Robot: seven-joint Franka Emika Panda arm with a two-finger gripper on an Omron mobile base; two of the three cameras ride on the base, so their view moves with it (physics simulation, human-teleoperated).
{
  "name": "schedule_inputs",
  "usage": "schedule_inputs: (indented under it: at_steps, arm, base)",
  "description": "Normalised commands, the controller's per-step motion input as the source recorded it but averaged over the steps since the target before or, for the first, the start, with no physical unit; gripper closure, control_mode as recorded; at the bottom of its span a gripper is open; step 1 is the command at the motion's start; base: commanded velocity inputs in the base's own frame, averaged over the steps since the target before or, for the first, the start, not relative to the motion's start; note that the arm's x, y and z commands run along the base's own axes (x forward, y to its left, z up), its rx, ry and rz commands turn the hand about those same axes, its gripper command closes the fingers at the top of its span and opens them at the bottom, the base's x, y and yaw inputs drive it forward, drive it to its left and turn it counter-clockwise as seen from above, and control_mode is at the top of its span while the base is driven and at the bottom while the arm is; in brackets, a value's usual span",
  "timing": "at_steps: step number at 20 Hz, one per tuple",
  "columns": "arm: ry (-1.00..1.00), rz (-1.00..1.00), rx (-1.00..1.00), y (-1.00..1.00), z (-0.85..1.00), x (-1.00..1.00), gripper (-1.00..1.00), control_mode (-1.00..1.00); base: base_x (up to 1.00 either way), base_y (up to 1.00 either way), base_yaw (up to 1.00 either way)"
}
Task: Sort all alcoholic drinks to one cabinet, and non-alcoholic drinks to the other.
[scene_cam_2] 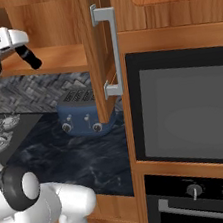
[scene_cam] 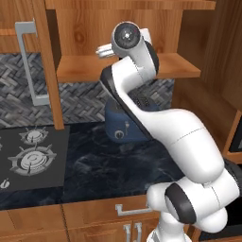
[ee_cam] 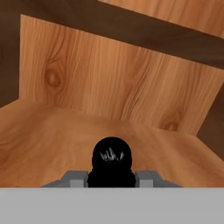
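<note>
Here the two-finger gripper [ee_cam: 111, 178] is clamped on a small black cola-style bottle [ee_cam: 112, 162], held inside the open wooden cabinet above its shelf [ee_cam: 52, 131]. Below, a dark blue toaster [scene_cam_2: 79, 119] sits on the black marble counter [scene_cam_2: 64, 156].

The small black cola-style bottle [scene_cam_2: 28, 58] sits upper left, inside the open wooden wall cabinet [scene_cam_2: 60, 60], above the blue metal toaster [scene_cam_2: 82, 119].

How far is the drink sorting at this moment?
Done: nothing stands yet on the open cabinet's shelf. In hand: the pincer is shut on the black bottle, held tilted over that shelf. Left: set it down; other drinks are not in sight.
</note>
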Motion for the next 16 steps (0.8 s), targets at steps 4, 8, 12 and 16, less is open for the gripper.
schedule_inputs:
  at_steps: [4, 8, 12, 16]
  arm:
    - [0.00, 0.00, 0.00, -0.01, 0.00, 0.49, 1.00, -1.00]
    - [0.01, 0.00, 0.00, 0.00, 0.00, 0.56, 1.00, -1.00]
    - [0.00, 0.00, 0.00, 0.00, 0.00, 0.53, 1.00, -1.00]
    - [0.02, 0.00, 0.00, 0.00, 0.00, 0.48, 1.00, -1.00]
  base:
    - [0.00, 0.00, 0.00]
    - [0.00, 0.00, 0.00]
    - [0.00, 0.00, 0.00]
    - [0.00, 0.00, 0.00]
